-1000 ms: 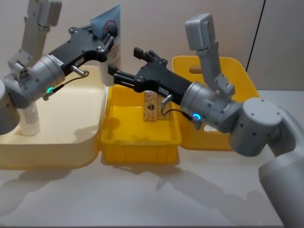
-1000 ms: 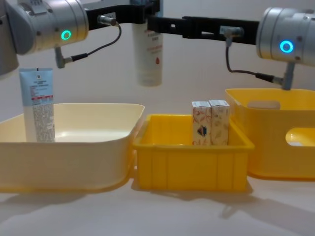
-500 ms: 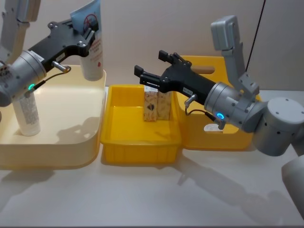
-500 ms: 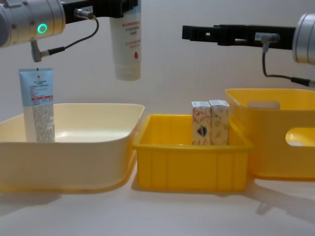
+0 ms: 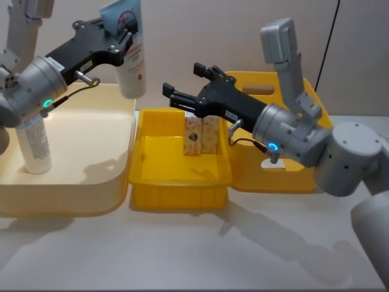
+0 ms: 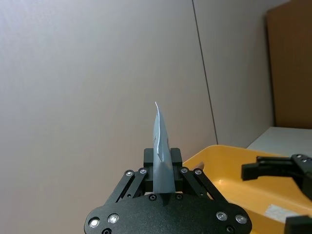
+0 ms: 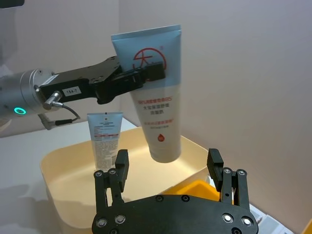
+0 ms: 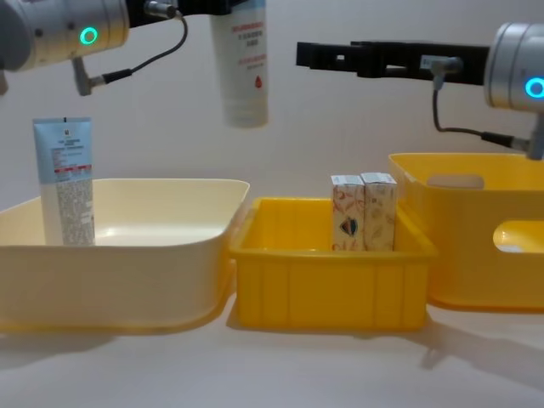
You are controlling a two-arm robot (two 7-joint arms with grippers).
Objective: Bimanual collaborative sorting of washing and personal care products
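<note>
- Held tube (image 8: 240,68): in the chest view its upper end is cut off by the top edge. In the left wrist view it shows edge-on, as a thin blue blade.
- Left gripper (image 5: 126,27): clamped on the held tube's light-blue flat end.
- Held tube, attitude: long axis near vertical, flat end up and rounded end down. It hangs in the air over the cream bin (image 8: 110,280), near the wall next to the yellow tray (image 8: 327,289).
- Standing tube (image 8: 66,183): upright at the cream bin's left end, blue end up. Its foot is hidden behind the bin wall.
- Cartons (image 8: 363,212): two, upright and touching side by side, at the back of the yellow tray. Their lower parts are hidden by the tray wall.
- Right gripper (image 5: 182,82): fingers spread wide and holding nothing. It is raised above the yellow tray and points towards the held tube.
- Large yellow bin (image 8: 476,255): to the right of the tray. Its contents are hard to make out.
</note>
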